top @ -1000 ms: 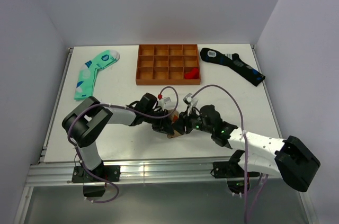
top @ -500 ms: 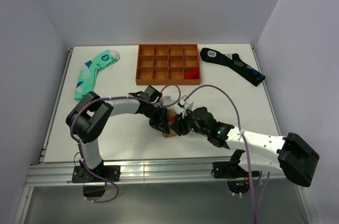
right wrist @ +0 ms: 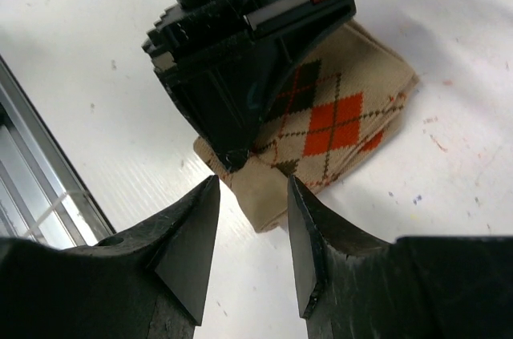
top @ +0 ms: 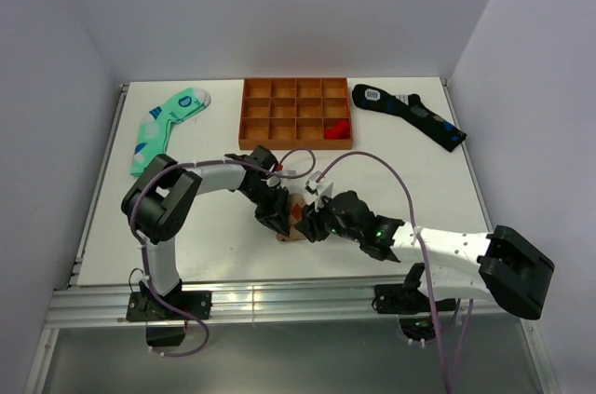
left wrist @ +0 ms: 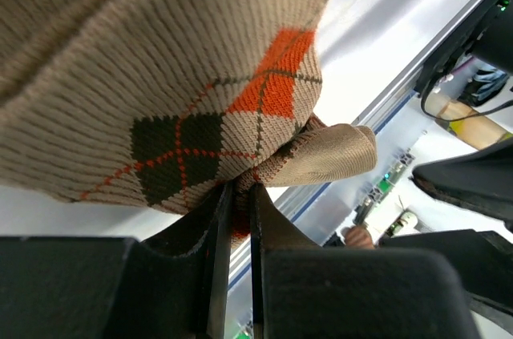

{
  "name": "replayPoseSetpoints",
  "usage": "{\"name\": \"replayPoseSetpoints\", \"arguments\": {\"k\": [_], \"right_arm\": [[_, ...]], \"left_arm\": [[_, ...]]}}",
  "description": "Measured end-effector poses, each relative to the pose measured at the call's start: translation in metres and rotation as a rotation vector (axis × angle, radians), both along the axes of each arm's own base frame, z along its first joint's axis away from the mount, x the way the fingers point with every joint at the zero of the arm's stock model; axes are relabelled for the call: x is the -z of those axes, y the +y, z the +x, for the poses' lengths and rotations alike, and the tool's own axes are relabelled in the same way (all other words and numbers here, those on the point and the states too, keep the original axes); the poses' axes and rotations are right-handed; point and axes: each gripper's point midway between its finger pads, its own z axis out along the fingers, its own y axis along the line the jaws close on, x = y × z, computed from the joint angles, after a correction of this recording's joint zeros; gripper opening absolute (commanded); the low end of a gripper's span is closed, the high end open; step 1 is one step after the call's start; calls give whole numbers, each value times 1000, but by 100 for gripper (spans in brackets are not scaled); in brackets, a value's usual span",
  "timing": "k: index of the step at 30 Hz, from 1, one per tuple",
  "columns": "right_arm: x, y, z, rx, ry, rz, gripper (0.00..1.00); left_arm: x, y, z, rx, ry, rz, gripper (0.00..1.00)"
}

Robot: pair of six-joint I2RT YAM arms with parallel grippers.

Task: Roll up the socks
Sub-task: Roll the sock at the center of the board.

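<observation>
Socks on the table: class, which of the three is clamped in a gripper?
The tan-brown knit argyle sock with orange-red diamonds, pinched by the left gripper. The mint-green sock and the black sock lie flat at the far corners, untouched.

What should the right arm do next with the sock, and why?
Probably ease the right end effector forward over the near folded edge of the sock and close. Its jaws stand open just short of that edge, while the left end effector is pinched shut on the fabric, so a second hold seems needed before rolling.
</observation>
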Motion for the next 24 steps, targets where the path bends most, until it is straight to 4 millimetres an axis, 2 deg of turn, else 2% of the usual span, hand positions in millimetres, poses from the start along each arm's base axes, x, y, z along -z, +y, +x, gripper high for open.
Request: {"name": "replayPoseSetpoints", "arguments": {"k": [7,14,19,21,24], "right_arm": [[-2,14,1,-11,-44,58,46],[-6,4,-2,24,-114,147,48],[-18,12,-1,-3,-156,190,48],[-15,17,-2,-25,-155,189,48],[2,22,-5,-53,-132,159,48]], "left_arm": [[0,9,1,14,42,12,0],[0,10,1,31,53,7,0],[1,11,1,33,63,5,0],[1,11,1,33,66,5,0],[1,12,1,33,71,6,0]]}}
